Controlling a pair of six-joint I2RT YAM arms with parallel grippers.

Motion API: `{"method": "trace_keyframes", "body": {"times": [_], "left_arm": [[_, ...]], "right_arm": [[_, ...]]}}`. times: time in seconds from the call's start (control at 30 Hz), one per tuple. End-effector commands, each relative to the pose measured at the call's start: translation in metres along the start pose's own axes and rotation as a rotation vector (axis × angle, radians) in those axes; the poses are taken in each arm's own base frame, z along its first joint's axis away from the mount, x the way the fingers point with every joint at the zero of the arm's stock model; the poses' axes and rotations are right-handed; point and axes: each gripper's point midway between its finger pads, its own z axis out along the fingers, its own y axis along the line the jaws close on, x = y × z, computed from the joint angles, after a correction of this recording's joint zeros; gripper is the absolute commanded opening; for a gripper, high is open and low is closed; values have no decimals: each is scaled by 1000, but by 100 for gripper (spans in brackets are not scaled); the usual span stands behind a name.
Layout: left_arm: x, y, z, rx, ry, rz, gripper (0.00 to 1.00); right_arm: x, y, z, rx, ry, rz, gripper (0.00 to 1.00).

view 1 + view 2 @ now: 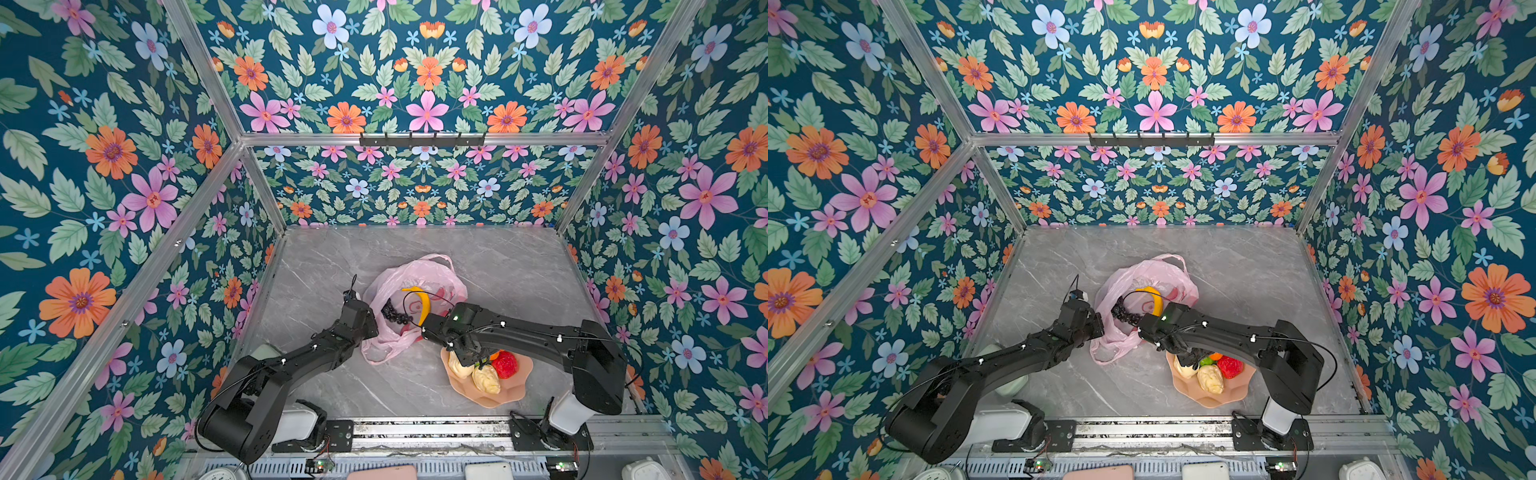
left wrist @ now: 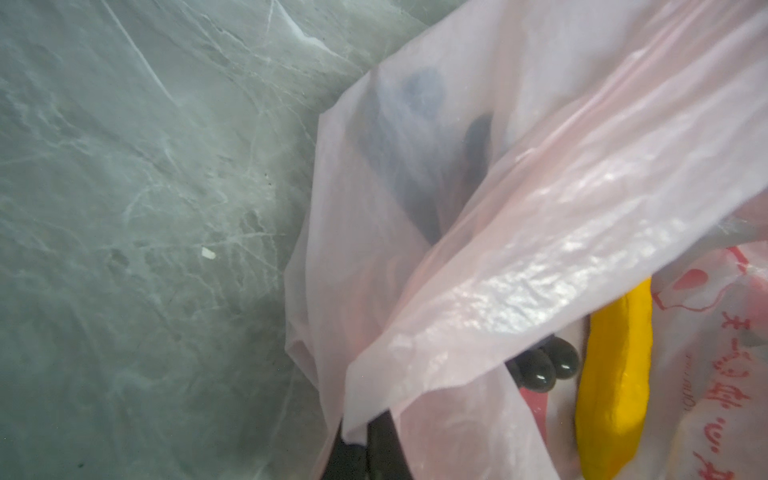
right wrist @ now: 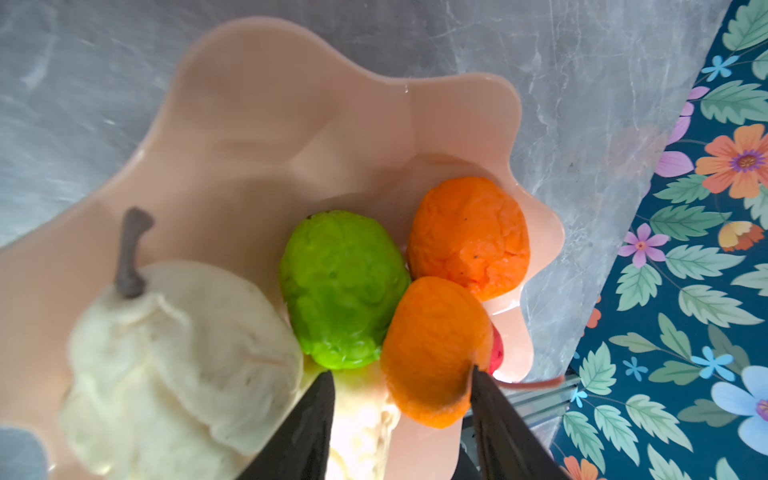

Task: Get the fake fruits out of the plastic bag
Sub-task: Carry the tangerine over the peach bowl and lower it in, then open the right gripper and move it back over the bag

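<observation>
right gripper [image 3: 401, 374]: fingers apart, gripping nothing; hangs over the plate [image 3: 257, 104].
orange [image 3: 432, 349]: on the plate, touching the inner side of one right finger.
second orange [image 3: 469, 237]: just beside the first, farther from the fingers.
green fruit [image 3: 343, 291]: beside both oranges, just ahead of the other right finger.
cream lump [image 3: 178, 353]: brown stem, beside the green fruit.
second cream lump [image 3: 361, 424]: shows in the gap between the right fingers, below them.
left gripper [image 2: 365, 436]: closed, with pink film of the plastic bag [image 2: 540, 208] pinched between its fingers; in both top views it is at the bag's left edge.
grape bunch [image 2: 548, 368]: inside the bag mouth, between the left gripper and the banana [image 2: 615, 374].
banana: inside the bag mouth, touching neither gripper.
hard to read: red fruit [image 1: 505, 364] is only a sliver behind the orange in the right wrist view. The grapes are mostly veiled by film in the left wrist view. The right fingertips are hidden under the wrist in both top views.
plate contents: two oranges, green fruit, red fruit, two cream lumps.
bag contents: banana, grape bunch.
bag position: on the grey tabletop [image 1: 498, 266], near the plate, not touching it.
</observation>
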Motion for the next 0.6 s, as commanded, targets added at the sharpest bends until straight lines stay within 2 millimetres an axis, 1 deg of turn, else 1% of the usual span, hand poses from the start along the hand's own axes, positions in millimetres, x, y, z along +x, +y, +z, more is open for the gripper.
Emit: {"method": "trace_keyframes", "body": {"times": [0.0,0.1,0.17,0.27,0.37,0.53,0.57], "left_arm": [[-1,0,0,-1,-2,13,0],[-1,-1,0,1,-3,12,0],[-3,-2,0,2,-5,13,0],[-6,-5,-1,10,-11,13,0],[-8,-7,-1,19,-15,11,0],[-9,-10,-2,31,-15,11,0],[-9,-10,-2,30,-15,11,0]], "right_arm": [[1,-1,-5,-6,3,14,54],[-3,-3,-10,-4,-10,16,54],[-7,-9,-24,-35,-54,34,54],[-20,-8,-38,-76,-114,43,55],[-41,-1,-52,-147,-177,48,55],[-88,19,-70,-290,-270,67,55],[-99,28,-65,-292,-265,53,55]]}}
